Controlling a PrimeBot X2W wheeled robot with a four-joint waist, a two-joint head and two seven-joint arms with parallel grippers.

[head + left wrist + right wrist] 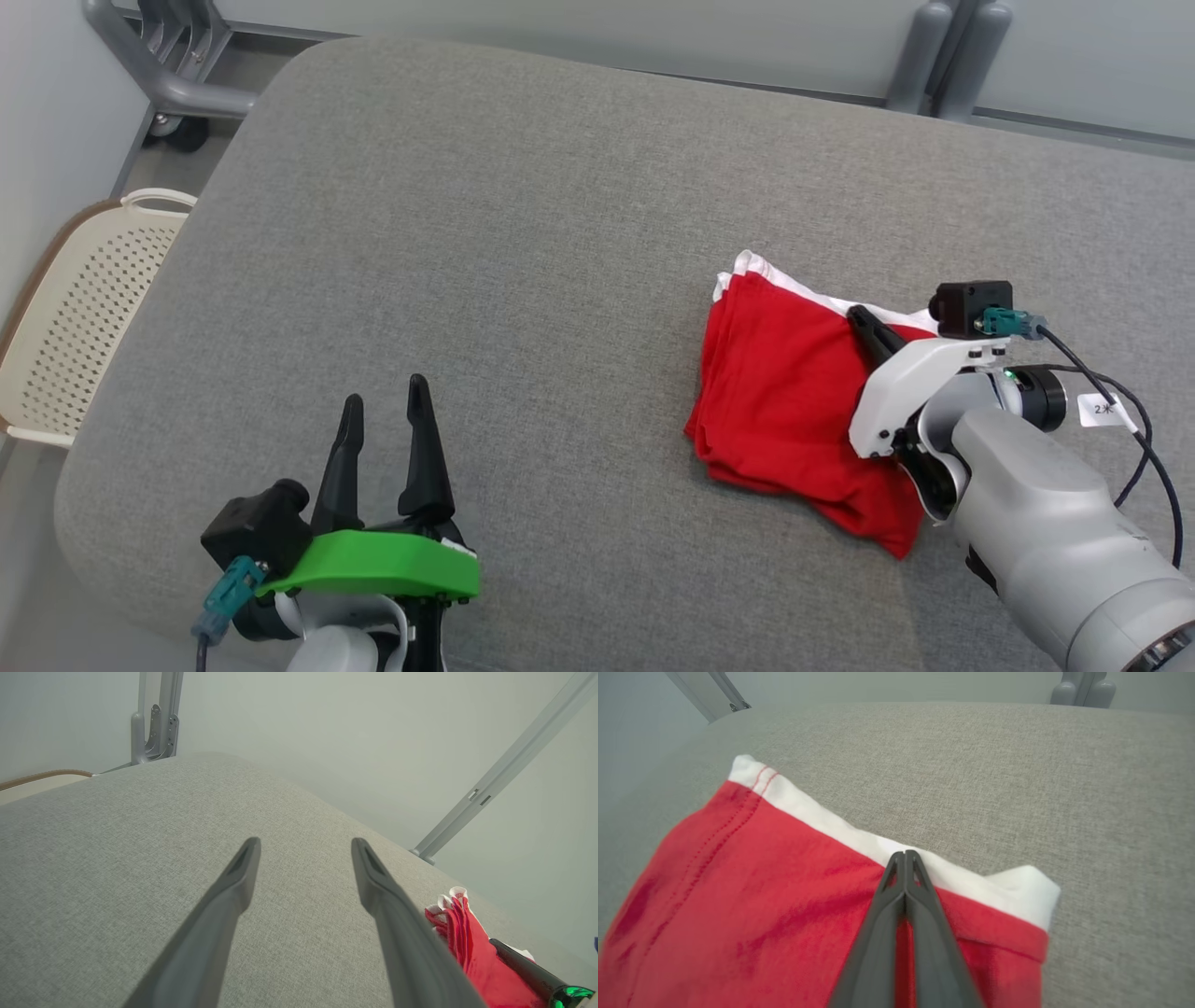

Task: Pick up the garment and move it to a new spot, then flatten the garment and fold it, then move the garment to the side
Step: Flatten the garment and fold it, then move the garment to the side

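The garment is a red cloth with a white hem, folded into a small stack on the right part of the grey padded table. My right gripper is shut and lies across the top of the stack. In the right wrist view the garment spreads under the pressed-together tips of my right gripper, which reach its white hem. No cloth is visibly pinched there. My left gripper hovers open near the table's front left, far from the cloth. The left wrist view has my left gripper with nothing between its fingers and the garment at lower right.
A cream perforated basket stands on the floor beside the table's left edge. A grey wheeled frame is at the back left, and grey posts rise behind the table's far edge. A black cable loops off my right wrist.
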